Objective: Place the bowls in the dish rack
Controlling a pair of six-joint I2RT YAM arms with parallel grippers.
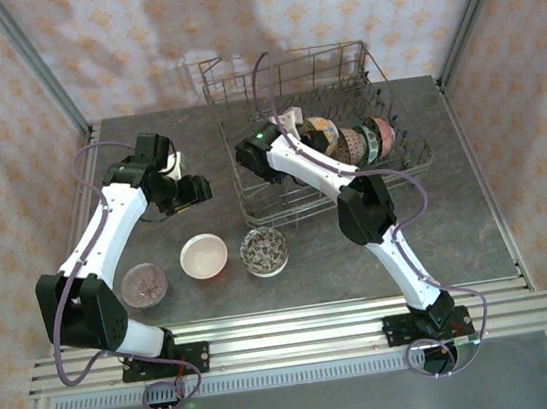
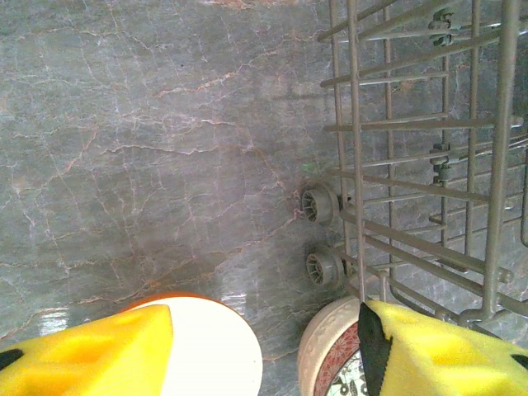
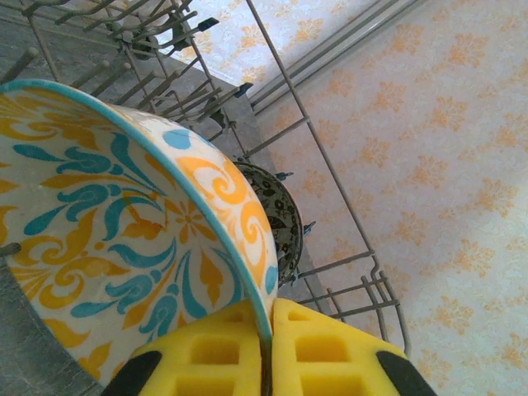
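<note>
Three walls of pale paper dotted with orange motifs close in the scene, with metal posts in the corners. Below them lies the big grey table, marble-veined and glossy enough to throw back a soft glare. It runs down to a ribbed aluminium rail at the near edge.

Next in size, the dish rack sits at the back right of the table, wire grid sides up, its little wheels resting on the stone. Inside it, a row of bowls stands on edge among the tines.

And there's the right gripper, inside the rack, its yellow pads pinching the rim of a teal-and-orange bowl. That bowl is held on edge just beside a dark-patterned bowl (touching or not, hard to call).

Over to the left gripper: fingers spread wide, gripping nothing, hovering above the table left of the rack.

Out front, three loose ones sit in a line: a purplish bowl, a pink-white bowl and a patterned bowl. All three are upright and apart from each other.
</note>
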